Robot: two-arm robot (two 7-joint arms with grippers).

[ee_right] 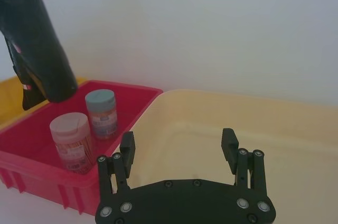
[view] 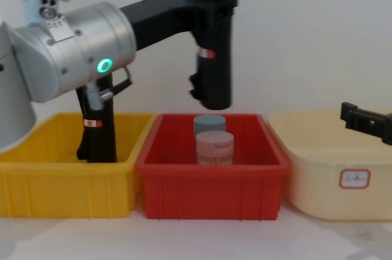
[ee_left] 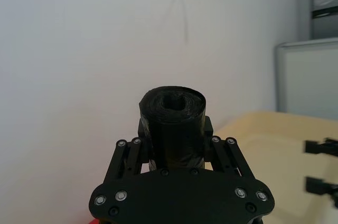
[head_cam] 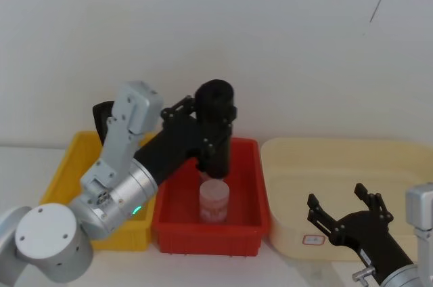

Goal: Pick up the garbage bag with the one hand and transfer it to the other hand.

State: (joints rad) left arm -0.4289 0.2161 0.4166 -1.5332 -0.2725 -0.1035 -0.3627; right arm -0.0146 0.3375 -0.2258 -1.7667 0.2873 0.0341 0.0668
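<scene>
— Bins, starting at the left?
— First comes a yellow bin [view: 61, 192]. A black twin roll [view: 98, 134] stands upright in it, toward the far side.
— And the left gripper [view: 211, 3]?
— It reaches in from the left on a bulky silver arm [view: 73, 45] whose ring light [view: 105, 65] glows green. Its fingers are clamped on the upper part of the garbage bag [view: 214, 82], one on each side.
— Where is the bag, then?
— It hangs upright in the air over the red bin [view: 211, 189], the middle of the three. Its lower end is clear of the two jars beneath. A small red mark [view: 207, 54] shows on its side.
— The jars?
— A pink jar [view: 214, 148] stands nearer and a blue-grey jar [view: 209, 124] is just behind it. Both are upright inside the red bin.
— Farther right?
— A cream tub [view: 318, 180] sits just beside the red bin; whether the two touch cannot be told. The right gripper [ee_right: 178, 146] hovers over the tub's near side. Its fingers are spread wide with nothing between them, and it is well apart from the bag.
</scene>
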